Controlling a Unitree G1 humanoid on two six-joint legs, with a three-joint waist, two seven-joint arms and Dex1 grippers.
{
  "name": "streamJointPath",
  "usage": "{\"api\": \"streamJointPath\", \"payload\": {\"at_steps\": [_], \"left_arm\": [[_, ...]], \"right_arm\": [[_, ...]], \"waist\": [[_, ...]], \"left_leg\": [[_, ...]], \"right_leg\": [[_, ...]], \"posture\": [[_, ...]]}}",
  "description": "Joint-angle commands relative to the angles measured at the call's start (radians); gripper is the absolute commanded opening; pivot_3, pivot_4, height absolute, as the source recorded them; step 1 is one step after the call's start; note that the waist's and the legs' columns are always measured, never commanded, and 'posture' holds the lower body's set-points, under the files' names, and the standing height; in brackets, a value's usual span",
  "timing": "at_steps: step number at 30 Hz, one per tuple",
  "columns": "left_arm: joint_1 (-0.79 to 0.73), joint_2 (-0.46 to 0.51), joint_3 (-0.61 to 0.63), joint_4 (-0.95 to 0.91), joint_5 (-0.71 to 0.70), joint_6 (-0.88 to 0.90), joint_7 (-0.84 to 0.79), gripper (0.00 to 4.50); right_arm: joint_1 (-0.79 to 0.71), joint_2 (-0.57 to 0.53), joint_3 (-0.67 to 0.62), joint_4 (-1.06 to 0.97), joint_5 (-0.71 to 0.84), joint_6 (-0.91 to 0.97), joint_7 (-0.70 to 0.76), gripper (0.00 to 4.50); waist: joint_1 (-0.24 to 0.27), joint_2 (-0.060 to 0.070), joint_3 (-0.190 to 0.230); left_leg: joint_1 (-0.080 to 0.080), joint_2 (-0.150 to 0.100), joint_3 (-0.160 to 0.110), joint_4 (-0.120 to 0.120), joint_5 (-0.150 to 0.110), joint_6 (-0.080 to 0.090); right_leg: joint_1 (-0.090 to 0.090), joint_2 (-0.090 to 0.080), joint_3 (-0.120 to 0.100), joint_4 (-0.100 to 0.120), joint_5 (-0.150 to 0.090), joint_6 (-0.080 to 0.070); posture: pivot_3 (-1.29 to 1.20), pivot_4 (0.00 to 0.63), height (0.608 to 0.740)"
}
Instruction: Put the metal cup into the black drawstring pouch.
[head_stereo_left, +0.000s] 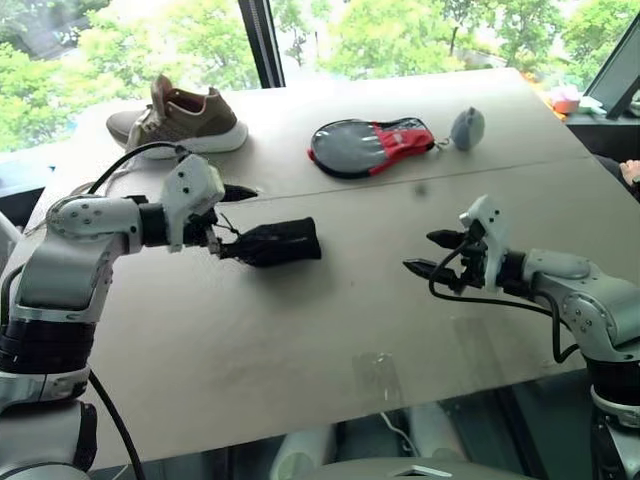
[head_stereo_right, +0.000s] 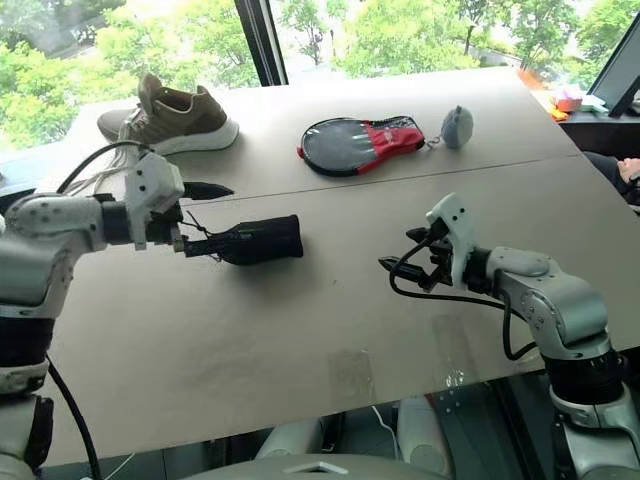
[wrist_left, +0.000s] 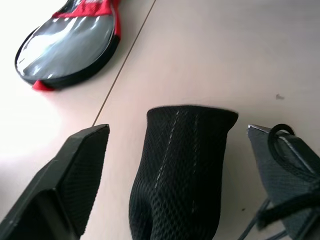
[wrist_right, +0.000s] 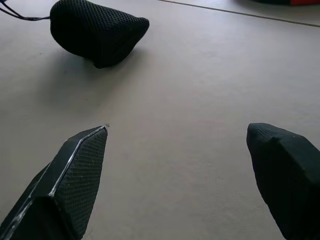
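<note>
The black drawstring pouch (head_stereo_left: 275, 241) lies on its side on the tan table (head_stereo_left: 330, 330), left of centre, bulging into a rounded tube. The metal cup is hidden. My left gripper (head_stereo_left: 228, 220) is open at the pouch's cord end. In the left wrist view the pouch (wrist_left: 180, 165) sits between the two fingers with a gap on each side, and its thin cord (wrist_left: 280, 137) lies looped over one finger. My right gripper (head_stereo_left: 420, 252) hovers open and empty over bare table to the right, well apart from the pouch (wrist_right: 95, 30).
A tan shoe (head_stereo_left: 185, 115) stands at the back left. A flat black-and-red paddle case (head_stereo_left: 370, 145) and a grey fuzzy ball (head_stereo_left: 467, 127) lie at the back centre. A seam (head_stereo_left: 500, 165) crosses the table. The front edge runs close below the arms.
</note>
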Motion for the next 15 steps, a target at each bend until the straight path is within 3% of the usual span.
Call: {"api": "streamJointPath", "payload": {"at_steps": [1,7,12,15], "left_arm": [[0.031,-0.003,0.078,0.065,0.054,-0.125,0.075,4.48],[0.228,0.07,0.162,0.151,0.031,-0.139,-0.015,4.48],[0.456,0.089,0.292,0.081,-0.097,-0.006,-0.138,4.48],[0.675,0.079,0.367,-0.043,-0.13,0.024,-0.217,4.48]], "right_arm": [[-0.007,-0.003,-0.011,-0.003,0.004,-0.026,0.007,4.5],[-0.004,-0.009,-0.005,0.01,0.0,-0.038,0.023,4.5],[0.054,-0.027,-0.01,0.038,-0.054,-0.141,0.041,4.5],[0.144,-0.047,-0.034,0.053,-0.086,-0.27,0.098,4.5]], "waist": [[0.006,0.0,0.0],[0.002,0.0,0.0],[0.005,0.0,0.0],[0.006,0.0,0.0]], "left_leg": [[0.0,0.0,0.0,0.0,0.0,0.0],[0.0,0.0,0.0,-0.001,0.0,0.0],[0.0,0.0,0.0,-0.004,0.0,0.0],[0.0,0.0,0.0,-0.005,0.0,0.0]], "right_leg": [[0.0,0.0,-0.001,0.0,0.0,0.0],[0.0,0.0,0.0,-0.002,0.0,0.0],[0.0,-0.001,-0.001,-0.004,0.0,0.0],[0.0,-0.001,0.0,-0.006,0.0,0.0]], "posture": [[0.0,0.15,0.74],[0.0,0.15,0.74],[0.0,0.15,0.74],[0.0,0.15,0.74]]}}
